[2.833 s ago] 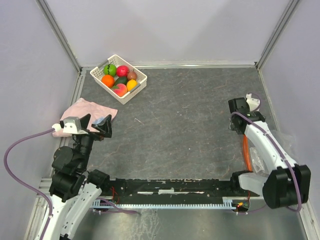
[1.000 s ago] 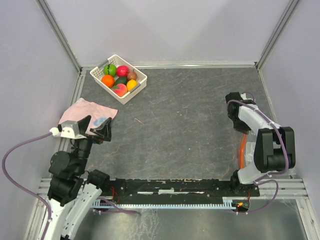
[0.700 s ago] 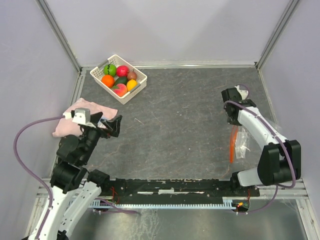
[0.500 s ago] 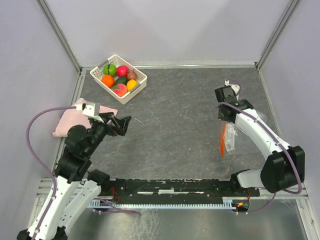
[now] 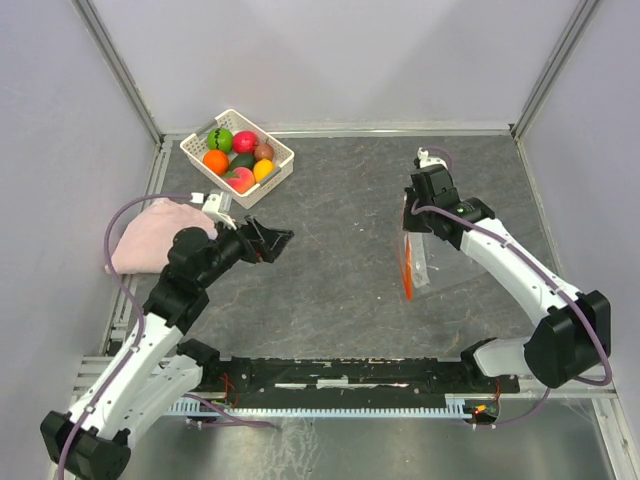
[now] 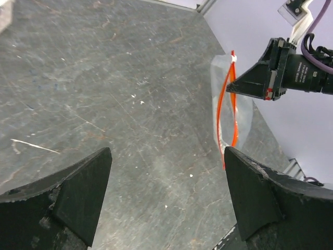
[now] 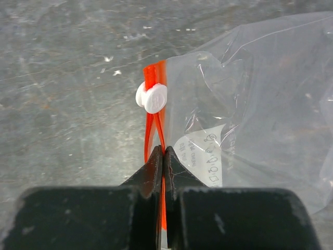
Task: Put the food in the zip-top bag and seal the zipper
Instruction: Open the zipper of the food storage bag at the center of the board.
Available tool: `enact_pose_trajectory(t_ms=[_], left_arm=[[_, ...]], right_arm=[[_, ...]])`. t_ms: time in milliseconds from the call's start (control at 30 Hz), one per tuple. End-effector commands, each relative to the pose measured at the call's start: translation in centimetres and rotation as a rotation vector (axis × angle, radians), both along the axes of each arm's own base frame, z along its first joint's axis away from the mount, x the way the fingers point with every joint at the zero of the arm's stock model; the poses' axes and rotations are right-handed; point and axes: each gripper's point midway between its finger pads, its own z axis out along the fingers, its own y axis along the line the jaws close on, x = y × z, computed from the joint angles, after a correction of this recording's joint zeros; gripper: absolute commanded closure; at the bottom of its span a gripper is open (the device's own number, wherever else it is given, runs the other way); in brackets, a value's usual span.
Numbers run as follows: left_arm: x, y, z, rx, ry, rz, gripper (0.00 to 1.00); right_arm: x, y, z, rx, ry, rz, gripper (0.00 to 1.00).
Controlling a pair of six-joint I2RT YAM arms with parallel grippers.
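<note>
The food, several small round toy fruits and vegetables, lies in a white basket at the back left. The clear zip-top bag hangs right of centre, its lower end on the table. My right gripper is shut on the orange-red zipper, just below its white slider. The bag's mouth gapes a little in the left wrist view, where the zipper forms a narrow loop. My left gripper is open and holds nothing. It hovers over bare table left of centre and faces the bag.
A pink cloth lies at the left edge, behind my left arm. Grey walls with metal rails close in the back and both sides. A black rail runs along the near edge between the arm bases.
My right gripper has carried the bag from the right edge leftward towards the middle. My left arm has swung right, off the pink cloth, over the table.
</note>
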Motion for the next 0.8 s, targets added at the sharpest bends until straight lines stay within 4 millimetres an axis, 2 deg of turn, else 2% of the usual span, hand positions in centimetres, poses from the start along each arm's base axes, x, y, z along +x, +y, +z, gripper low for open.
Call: enact_pose_trajectory(t_ms=[0, 333, 667, 767], left_arm=[[0.4, -2.6, 1.4, -0.131, -0.024, -0.048, 0.06], [2.5, -6.0, 0.0, -0.162, -0.02, -0.044, 0.13], [2.3, -11.9, -1.2, -0.174, -0.017, -0.133, 0.15], [2.4, -13.6, -2.5, -0.142, -0.009, -0.147, 0.18]], right_arm=[[1.6, 4.4, 3.5, 0.166, -0.088, 0.081, 0.98], [0.9, 9.6, 4.5, 0.3, -0.08, 0.196, 0.98], [-0.3, 11.7, 5.1, 0.375, -0.075, 0.243, 0.98], [-0.4, 12.3, 5.1, 0.395, -0.073, 0.254, 0.98]])
